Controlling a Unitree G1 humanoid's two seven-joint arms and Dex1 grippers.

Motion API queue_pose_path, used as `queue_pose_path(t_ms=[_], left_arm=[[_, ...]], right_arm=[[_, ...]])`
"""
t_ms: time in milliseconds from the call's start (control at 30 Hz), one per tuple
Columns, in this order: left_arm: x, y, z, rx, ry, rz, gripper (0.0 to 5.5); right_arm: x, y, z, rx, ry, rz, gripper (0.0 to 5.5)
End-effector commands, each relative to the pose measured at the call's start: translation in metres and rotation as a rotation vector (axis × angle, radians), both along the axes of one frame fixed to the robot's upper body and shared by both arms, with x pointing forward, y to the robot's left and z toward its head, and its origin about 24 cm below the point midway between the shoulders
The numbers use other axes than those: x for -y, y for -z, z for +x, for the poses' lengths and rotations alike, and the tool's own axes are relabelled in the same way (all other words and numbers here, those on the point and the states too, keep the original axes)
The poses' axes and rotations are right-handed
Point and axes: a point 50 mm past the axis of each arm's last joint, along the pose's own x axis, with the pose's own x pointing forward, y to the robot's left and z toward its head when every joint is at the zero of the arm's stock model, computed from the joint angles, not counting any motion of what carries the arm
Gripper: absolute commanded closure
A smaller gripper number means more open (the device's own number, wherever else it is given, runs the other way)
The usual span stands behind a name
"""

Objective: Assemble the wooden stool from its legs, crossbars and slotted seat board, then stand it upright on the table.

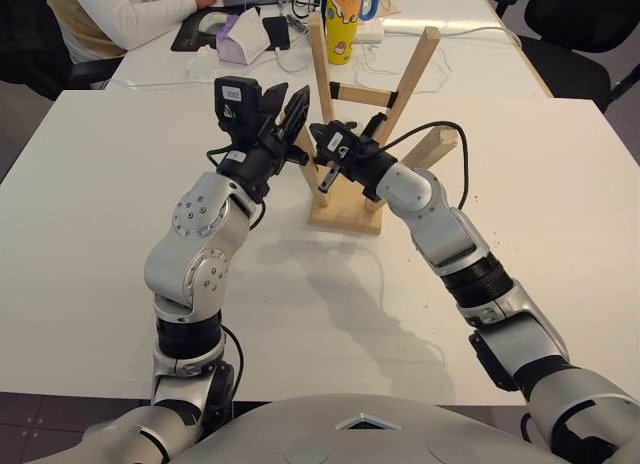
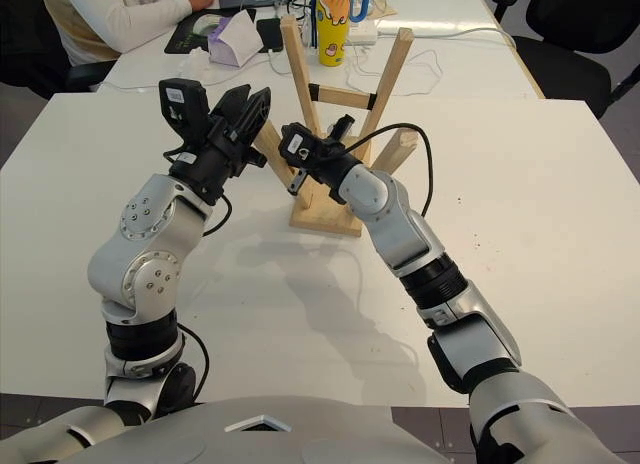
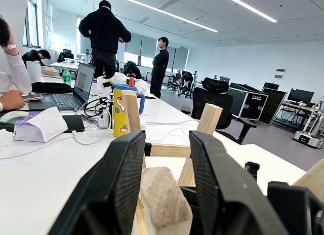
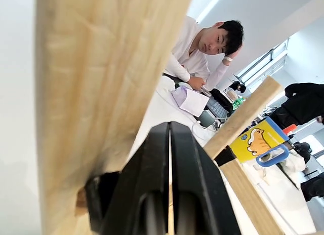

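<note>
White table [image 1: 560,284] carries upturned stool [image 1: 345,216]; cartoon-printed yellow cup [image 1: 342,24] stands beyond it.

- Pale bare-wood stool leg [image 3: 163,197]: unvarnished, with a rough, fibrous cut end.
- Pale wooden slotted seat board [image 1: 340,220]: matt, with a smooth planed grain.
- Left gripper [image 3: 167,144]: black plastic fingers [image 3: 119,184], finely ridged on the gripping faces, with a dull sheen.
- Right gripper [image 4: 169,131]: black plastic, slightly glossy.
- White rectangular table [image 1: 110,164]: smooth, matt top.
- Yellow printed cup [image 1: 342,24]: glossy.
- Purple tissue pack [image 1: 238,42]: soft white paper showing.
</note>
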Motion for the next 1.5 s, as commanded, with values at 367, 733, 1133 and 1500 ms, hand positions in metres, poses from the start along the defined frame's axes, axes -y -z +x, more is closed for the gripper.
queue_pose_path(t_ms=[367,733,1133,1500], left_arm=[[-0.001,-0.008,0.002,0.047,-0.001,0.001,3.94],[0.001,-0.008,0.003,0.051,0.006,0.001,3.94],[0.001,-0.009,0.000,0.051,-0.005,-0.009,3.94],[-0.001,-0.006,0.000,0.041,-0.014,-0.008,3.94]], right_arm=[[0.020,-0.051,-0.006,0.098,0.256,0.660,5.50],[0.017,-0.149,-0.016,0.277,0.197,0.868,5.50],[0.035,0.106,-0.027,-0.653,0.383,0.054,5.50],[0.019,0.002,-0.004,-0.175,0.315,0.489,5.50]])
